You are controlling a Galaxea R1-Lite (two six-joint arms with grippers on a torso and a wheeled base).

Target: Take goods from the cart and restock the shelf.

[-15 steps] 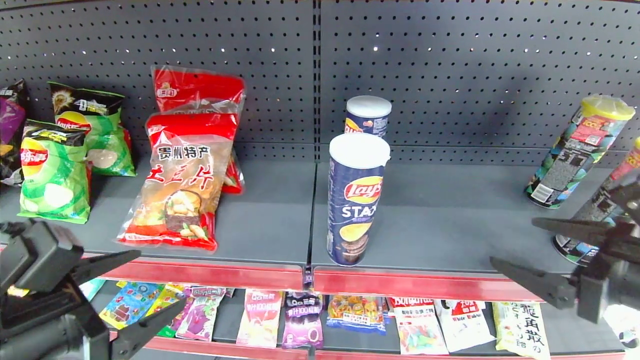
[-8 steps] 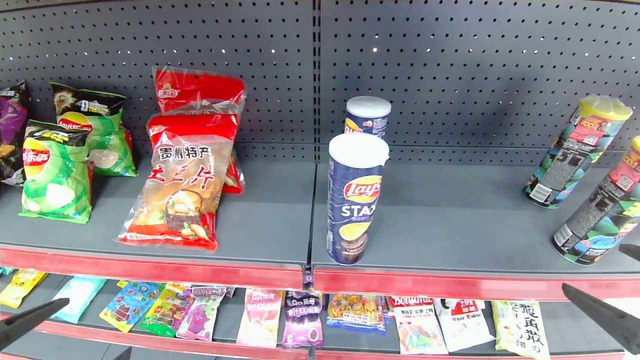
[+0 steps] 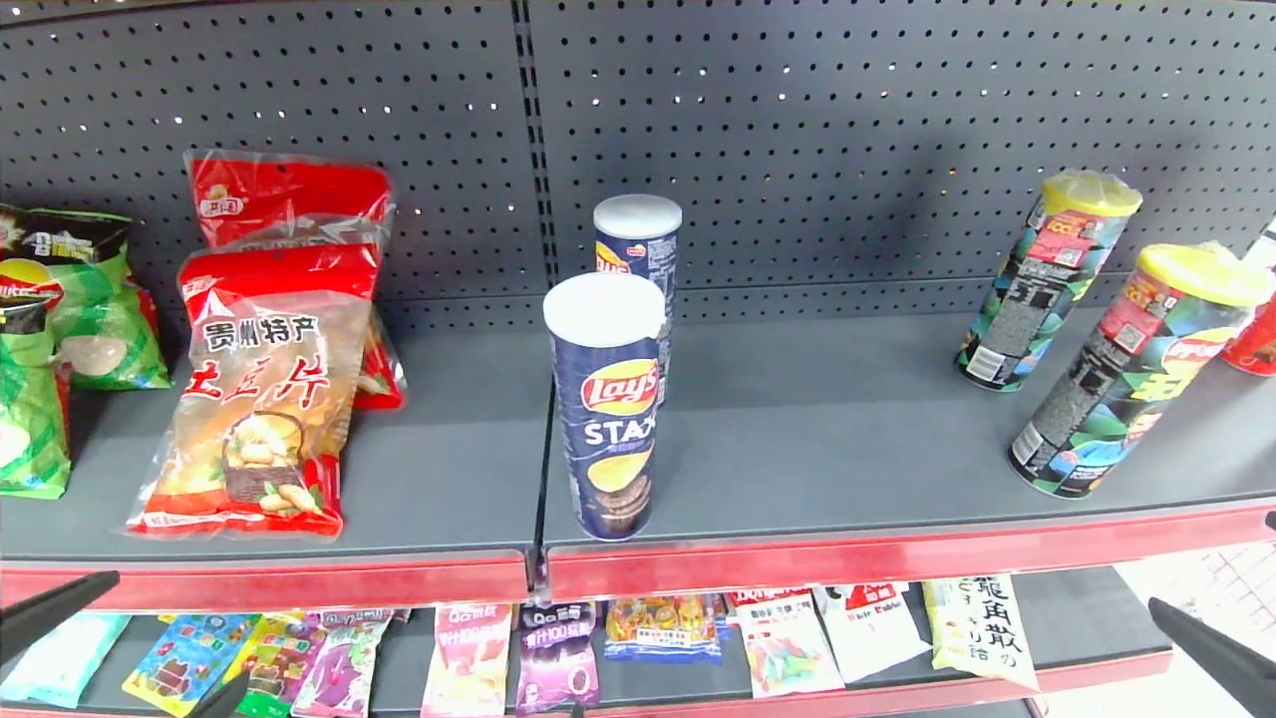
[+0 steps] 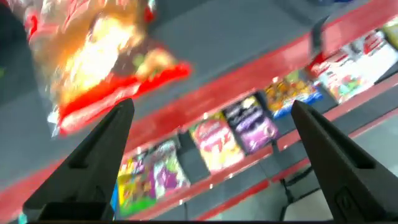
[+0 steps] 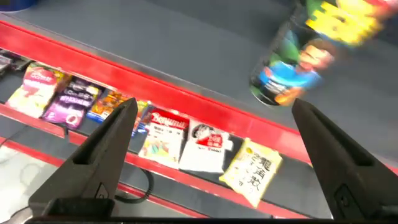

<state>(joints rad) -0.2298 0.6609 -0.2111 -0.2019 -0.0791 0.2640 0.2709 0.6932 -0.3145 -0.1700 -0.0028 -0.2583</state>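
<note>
The grey shelf (image 3: 847, 429) with a red front edge carries goods. A blue chip can (image 3: 608, 409) stands near the front middle, with a second blue can (image 3: 638, 239) behind it. Red snack bags (image 3: 249, 399) lean at the left. Two yellow-lidded cans (image 3: 1126, 379) stand at the right. My left gripper (image 3: 182, 625) is low at the left, below the shelf edge, open and empty. It faces the red snack bag (image 4: 99, 56) in the left wrist view, where that gripper (image 4: 211, 106) is spread wide. My right gripper (image 3: 1209, 558) is low at the right, also open and empty (image 5: 214, 102), facing a yellow-lidded can (image 5: 298, 62).
Green chip bags (image 3: 40, 379) sit at the far left of the shelf. A lower shelf holds several small snack packets (image 3: 558, 658) in a row. A perforated back panel (image 3: 797, 150) closes the shelf behind. Bare shelf lies between the blue cans and the yellow-lidded cans.
Both arms stayed at about the same height, grippers still open. The head view has turned right, so everything appears farther left.
</note>
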